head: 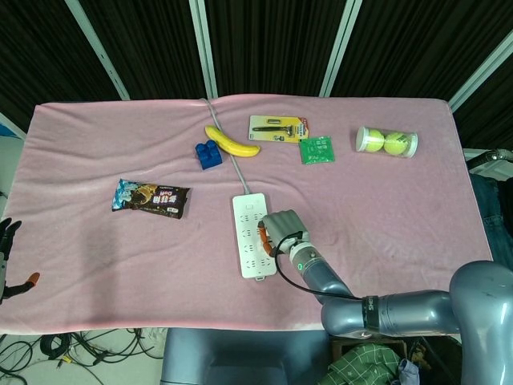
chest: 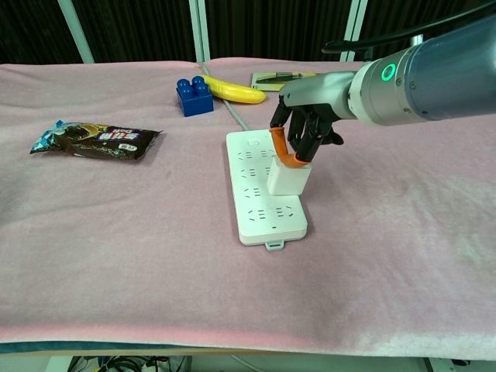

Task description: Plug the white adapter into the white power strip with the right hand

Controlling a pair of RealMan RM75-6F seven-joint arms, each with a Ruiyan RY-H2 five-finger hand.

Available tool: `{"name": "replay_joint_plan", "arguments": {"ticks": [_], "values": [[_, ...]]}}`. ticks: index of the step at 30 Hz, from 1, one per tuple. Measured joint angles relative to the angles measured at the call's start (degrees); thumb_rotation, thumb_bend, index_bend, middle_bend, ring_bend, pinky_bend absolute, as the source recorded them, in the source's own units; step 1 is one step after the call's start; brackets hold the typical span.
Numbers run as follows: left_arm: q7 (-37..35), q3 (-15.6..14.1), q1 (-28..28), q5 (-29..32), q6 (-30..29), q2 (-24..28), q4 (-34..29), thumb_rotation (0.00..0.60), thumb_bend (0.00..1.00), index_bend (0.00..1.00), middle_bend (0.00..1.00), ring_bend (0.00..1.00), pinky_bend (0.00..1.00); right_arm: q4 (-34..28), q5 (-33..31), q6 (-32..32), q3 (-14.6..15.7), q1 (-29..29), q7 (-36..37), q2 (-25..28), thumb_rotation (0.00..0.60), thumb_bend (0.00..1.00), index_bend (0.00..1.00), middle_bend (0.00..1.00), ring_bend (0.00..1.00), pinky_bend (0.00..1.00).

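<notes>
The white power strip (chest: 260, 223) lies lengthwise in the middle of the pink cloth, also seen in the head view (head: 247, 215). The white adapter (chest: 288, 180) stands upright in a socket on the strip's right side. My right hand (chest: 304, 128) hovers directly over it with fingers curled down, and its orange fingertip (chest: 288, 159) touches the adapter's top. From the head view the right hand (head: 281, 229) covers the adapter. My left hand (head: 6, 258) hangs off the table's left edge, fingers apart, holding nothing.
The strip's grey cable (head: 236, 167) runs to the far edge. A banana (head: 232, 142), blue brick (head: 208, 154), tool package (head: 278, 127) and green card (head: 317, 150) lie behind the strip. A snack packet (head: 151, 197) sits left, a tennis ball tube (head: 386, 142) far right.
</notes>
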State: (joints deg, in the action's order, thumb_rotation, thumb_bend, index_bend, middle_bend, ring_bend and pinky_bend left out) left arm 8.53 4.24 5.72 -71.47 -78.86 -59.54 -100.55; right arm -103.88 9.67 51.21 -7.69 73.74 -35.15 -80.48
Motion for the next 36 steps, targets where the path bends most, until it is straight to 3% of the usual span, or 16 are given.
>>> {"name": "replay_joint_plan", "arguments": {"ticks": [36], "values": [[0.22,0.13,0.03,0.49,-0.09,0.13,-0.35,0.6,0.23,0.01,0.0,0.0,0.0,3.06,-3.53,-2.64,1.92,2.36,-0.65,-2.82,0.6,0.67,0.82,0.76,0.84,0.79]]}}
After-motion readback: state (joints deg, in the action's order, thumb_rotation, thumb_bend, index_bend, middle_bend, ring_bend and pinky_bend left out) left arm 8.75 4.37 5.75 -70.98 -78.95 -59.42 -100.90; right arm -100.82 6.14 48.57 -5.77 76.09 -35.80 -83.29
